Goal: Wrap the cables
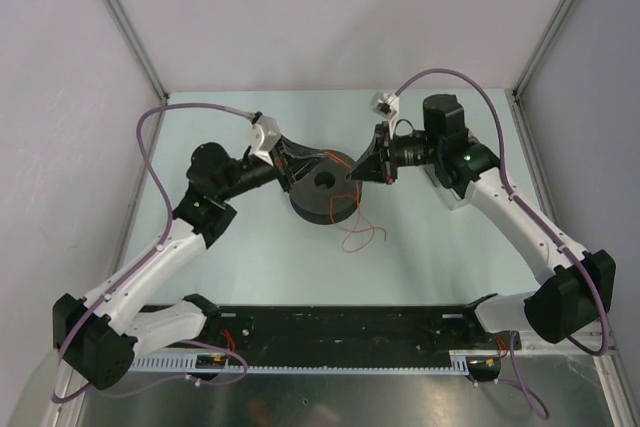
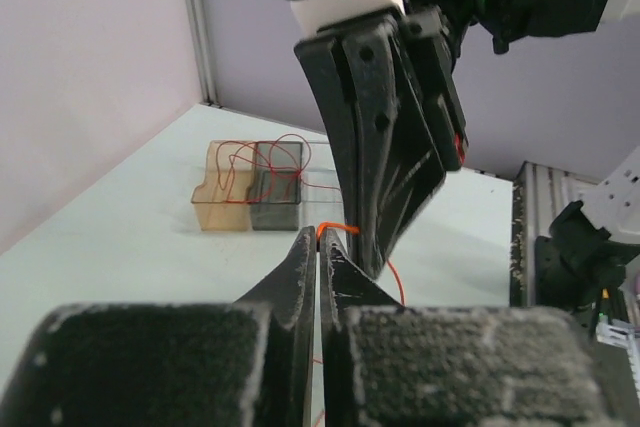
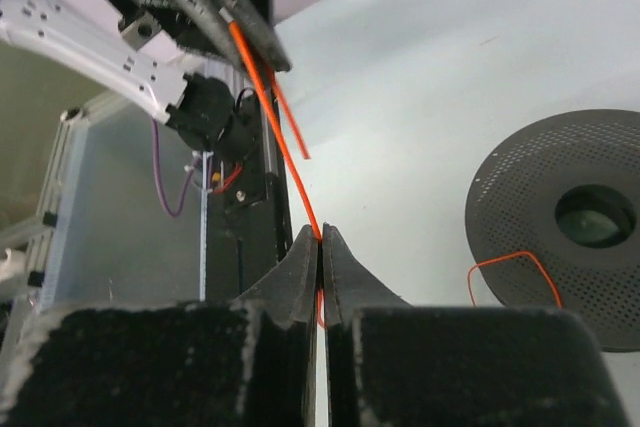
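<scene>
Both hands are meeting over the spool (image 1: pixel 318 205), which is lying flat mid-bench (image 1: pixel 430 257).

Left hand (image 2: pixel 318 245): fingers are pressing together with no gap showing and are pinching the cable (image 2: pixel 336 228) at the tips. A short orange bend is poking out just above the pinch.

Right hand (image 3: pixel 320 243): likewise clamped tight, and it is gripping the thin orange strand at its tips.

Right wrist view: the cable is running taut and straight, up and left from the right hand's pinch to the left hand's dark fingers at the top of the view. A short free end is sticking out beside that run. A small loop is lying on the spool's perforated face.

Top view: the left hand is reaching over the spool's left side and the right hand is sitting at its right edge, the two pointing toward each other. Loose cable is trailing off the spool's near right edge and curling on the bench.

Left wrist view: the right hand is hanging close in front. Two small bins (image 2: pixel 248 209), one amber and one dark, are sitting side by side farther along the bench, with red wire looping over them.
</scene>
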You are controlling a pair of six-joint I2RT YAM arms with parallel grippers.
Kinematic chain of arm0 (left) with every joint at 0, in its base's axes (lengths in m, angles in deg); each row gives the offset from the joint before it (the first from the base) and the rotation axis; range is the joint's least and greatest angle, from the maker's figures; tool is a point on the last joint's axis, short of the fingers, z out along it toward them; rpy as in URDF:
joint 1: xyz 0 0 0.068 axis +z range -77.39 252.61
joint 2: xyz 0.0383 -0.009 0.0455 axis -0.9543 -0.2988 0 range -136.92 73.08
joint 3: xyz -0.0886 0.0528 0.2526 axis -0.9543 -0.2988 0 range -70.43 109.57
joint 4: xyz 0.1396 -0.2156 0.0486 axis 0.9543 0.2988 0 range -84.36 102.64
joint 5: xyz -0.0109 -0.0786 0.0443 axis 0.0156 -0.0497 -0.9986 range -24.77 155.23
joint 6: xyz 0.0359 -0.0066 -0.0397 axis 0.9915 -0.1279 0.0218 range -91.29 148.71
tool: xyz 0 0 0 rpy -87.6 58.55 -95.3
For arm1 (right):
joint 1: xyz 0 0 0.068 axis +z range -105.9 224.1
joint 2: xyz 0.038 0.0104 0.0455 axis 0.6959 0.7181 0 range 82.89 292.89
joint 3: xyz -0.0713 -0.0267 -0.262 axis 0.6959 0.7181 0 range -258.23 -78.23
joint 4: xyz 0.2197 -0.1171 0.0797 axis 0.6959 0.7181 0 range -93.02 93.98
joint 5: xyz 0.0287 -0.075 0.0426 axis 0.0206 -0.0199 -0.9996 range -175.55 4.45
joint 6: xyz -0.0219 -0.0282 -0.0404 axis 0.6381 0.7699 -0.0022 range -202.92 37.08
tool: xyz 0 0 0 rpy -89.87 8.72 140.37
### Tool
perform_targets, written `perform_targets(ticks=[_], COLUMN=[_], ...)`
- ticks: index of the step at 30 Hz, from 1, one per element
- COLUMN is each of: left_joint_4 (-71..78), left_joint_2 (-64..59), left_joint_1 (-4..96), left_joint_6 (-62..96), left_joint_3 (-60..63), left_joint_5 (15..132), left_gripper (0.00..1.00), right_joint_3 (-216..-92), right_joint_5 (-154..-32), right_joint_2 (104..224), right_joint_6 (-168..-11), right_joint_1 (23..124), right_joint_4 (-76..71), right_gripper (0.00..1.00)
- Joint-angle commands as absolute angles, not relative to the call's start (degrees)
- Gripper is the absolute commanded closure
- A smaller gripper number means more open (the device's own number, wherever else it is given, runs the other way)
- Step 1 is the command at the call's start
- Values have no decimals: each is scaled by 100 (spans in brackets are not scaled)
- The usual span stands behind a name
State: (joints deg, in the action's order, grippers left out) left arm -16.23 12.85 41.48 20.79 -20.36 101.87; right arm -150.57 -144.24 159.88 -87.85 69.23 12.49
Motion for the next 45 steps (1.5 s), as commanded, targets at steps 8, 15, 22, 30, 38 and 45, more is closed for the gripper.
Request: perform_targets(ticks=[8,15,22,30,38,45], left_joint_4=[-1916,-1686,-1634,-1634,-1639,-1634], left_joint_2=[1295,1337,1292,1313,1325,1294], left_joint_1=[4213,4205,4198,4153,4149,4150], left_joint_6=[1404,1371,1247,1362,1445,1510], left_joint_3=[-1537,-1617,-1601,-1596,-1615,-1621], left_joint_5=[10206,10269,10572,10771,10709,10628], left_gripper=[100,100,100,100,100,100], right_joint_3=[-15143,-15174,-15250,-15395,-15406,-15408], right_joint_5=[-13639,-12365,-12583,-12859,-13017,-13114], right_joint_2=[15660,15004,14903,15221,15373,15416], right_joint_6=[-7448,-7086,-6451,-6209,-6391,-6415], right_joint_1=[7111,7142,7431,7818,7917,7943], right_joint_4=[2153,1440,1027,1037,815,838], right_gripper=[48,25,22,45,69,77])
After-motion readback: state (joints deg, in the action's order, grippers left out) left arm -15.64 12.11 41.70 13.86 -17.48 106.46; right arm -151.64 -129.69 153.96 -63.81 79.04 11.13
